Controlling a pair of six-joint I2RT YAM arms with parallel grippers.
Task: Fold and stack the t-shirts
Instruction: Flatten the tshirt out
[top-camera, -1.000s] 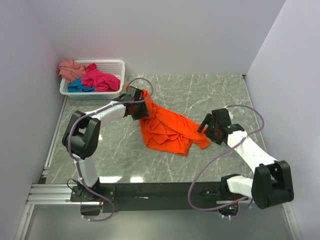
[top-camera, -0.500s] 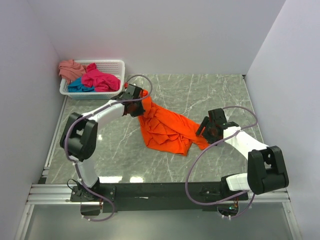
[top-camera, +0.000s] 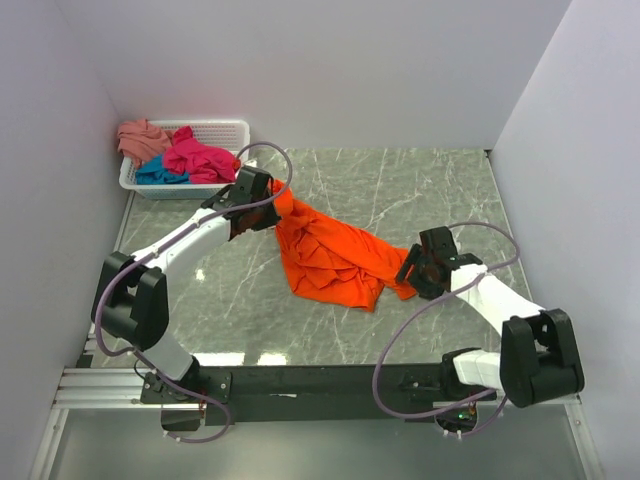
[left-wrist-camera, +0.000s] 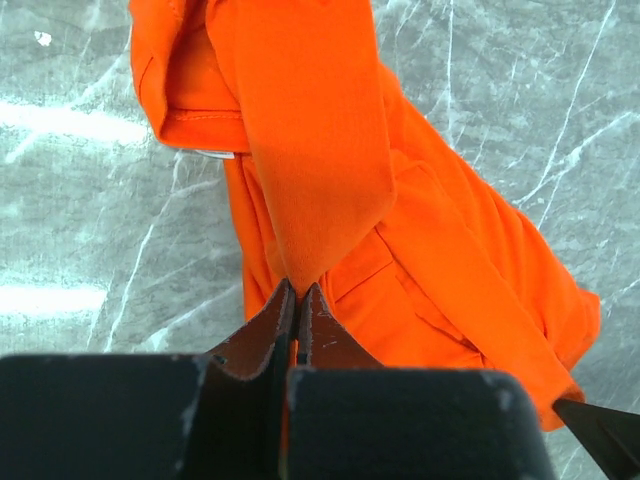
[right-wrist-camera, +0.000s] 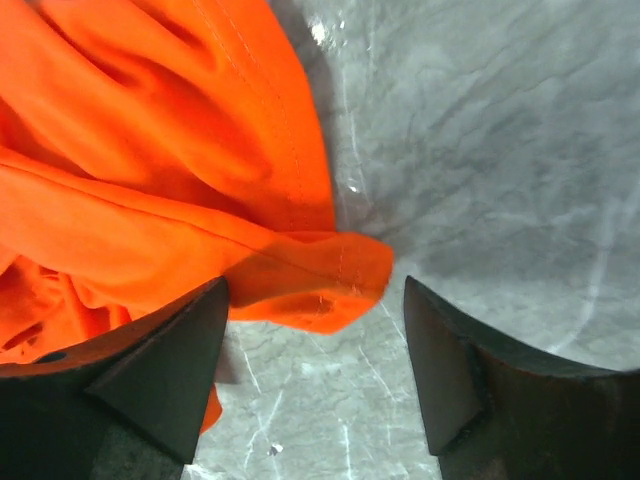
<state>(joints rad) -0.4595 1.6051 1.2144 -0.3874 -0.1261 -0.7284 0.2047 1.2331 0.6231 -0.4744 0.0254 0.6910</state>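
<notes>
The bright orange t-shirt (top-camera: 330, 258) lies crumpled on the marble table, one end lifted toward the back left. My left gripper (top-camera: 272, 198) is shut on that lifted end; in the left wrist view the cloth (left-wrist-camera: 320, 170) runs up from between the closed fingertips (left-wrist-camera: 297, 292). My right gripper (top-camera: 412, 276) is open, low over the shirt's right corner (right-wrist-camera: 340, 280), which lies between its two fingers. The magenta-pink t-shirt (top-camera: 198, 160), teal-blue t-shirt (top-camera: 158, 174) and salmon-pink t-shirt (top-camera: 142, 138) lie heaped in the basket.
A white lattice basket (top-camera: 228, 129) stands at the back left corner of the marble table (top-camera: 420, 190). White walls enclose the left, back and right sides. A black rail (top-camera: 320, 380) with the arm bases runs along the near edge.
My left gripper has pulled the orange shirt's end toward the back left, stretching the cloth. My right gripper has moved down and closer to the shirt's right corner.
</notes>
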